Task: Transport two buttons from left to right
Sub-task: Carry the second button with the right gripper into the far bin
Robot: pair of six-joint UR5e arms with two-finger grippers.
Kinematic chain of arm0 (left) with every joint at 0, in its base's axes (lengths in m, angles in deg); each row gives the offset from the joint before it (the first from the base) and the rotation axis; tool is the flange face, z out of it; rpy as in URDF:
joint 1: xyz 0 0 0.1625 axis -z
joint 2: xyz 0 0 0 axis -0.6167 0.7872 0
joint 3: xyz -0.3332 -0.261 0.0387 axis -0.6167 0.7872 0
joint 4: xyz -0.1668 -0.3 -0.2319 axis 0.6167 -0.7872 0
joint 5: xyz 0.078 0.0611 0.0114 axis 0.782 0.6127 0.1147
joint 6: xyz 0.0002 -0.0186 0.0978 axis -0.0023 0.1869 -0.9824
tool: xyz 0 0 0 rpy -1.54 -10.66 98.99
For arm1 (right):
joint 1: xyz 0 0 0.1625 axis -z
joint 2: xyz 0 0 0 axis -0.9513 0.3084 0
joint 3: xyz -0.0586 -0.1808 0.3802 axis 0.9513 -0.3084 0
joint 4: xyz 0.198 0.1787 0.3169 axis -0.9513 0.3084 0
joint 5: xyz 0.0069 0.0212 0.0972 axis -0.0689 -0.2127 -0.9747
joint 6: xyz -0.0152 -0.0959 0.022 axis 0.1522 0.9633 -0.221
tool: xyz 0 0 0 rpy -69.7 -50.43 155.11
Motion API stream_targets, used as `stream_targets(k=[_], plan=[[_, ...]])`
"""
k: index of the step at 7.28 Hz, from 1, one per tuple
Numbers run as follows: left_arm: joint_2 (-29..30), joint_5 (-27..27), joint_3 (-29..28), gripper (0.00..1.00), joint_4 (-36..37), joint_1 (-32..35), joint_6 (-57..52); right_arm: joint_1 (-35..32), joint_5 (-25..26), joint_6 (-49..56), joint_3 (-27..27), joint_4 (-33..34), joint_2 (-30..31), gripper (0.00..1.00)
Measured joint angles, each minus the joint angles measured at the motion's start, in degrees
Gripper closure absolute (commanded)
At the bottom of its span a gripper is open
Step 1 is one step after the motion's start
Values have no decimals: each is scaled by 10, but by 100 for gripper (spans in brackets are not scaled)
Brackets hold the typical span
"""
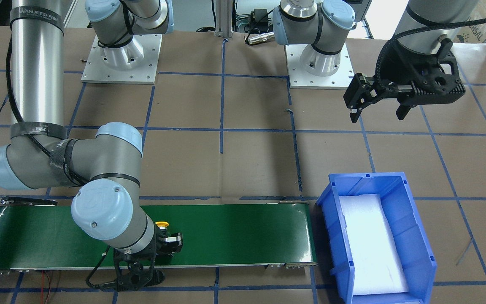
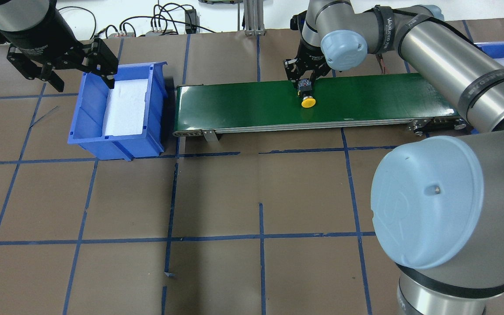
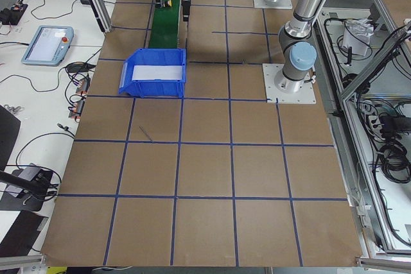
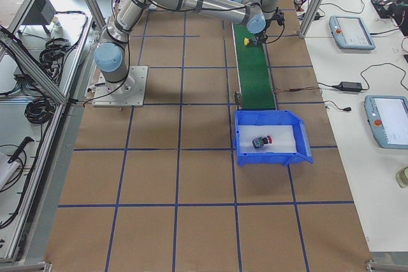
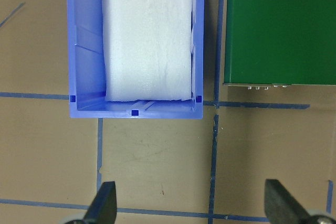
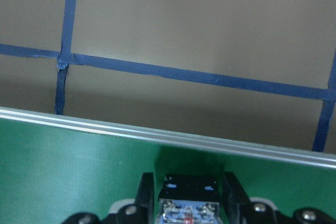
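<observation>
Overhead exterior: button [image 2: 307, 102] between right hand's closing fingers

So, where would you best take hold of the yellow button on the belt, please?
By its boxy contact block, from above, fingers on the flat sides: the yellow button lies on its side on the green belt, and its cap is round. The right gripper is closing on that block.
</observation>
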Motion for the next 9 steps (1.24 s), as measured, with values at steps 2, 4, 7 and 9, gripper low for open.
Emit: stream_targets(k=[2, 4, 7, 9], plan=[[0, 0, 0, 0, 0, 0, 0, 17, 18, 43, -1, -11, 8, 78], [0, 0, 0, 0, 0, 0, 0, 69, 52, 143, -1, -39, 31, 78], [0, 0, -1, 0, 0, 0, 0, 197, 77, 332, -2, -55, 50, 79], [0, 0, -1, 0, 0, 0, 0, 276, 83, 429, -9, -56, 54, 79]])
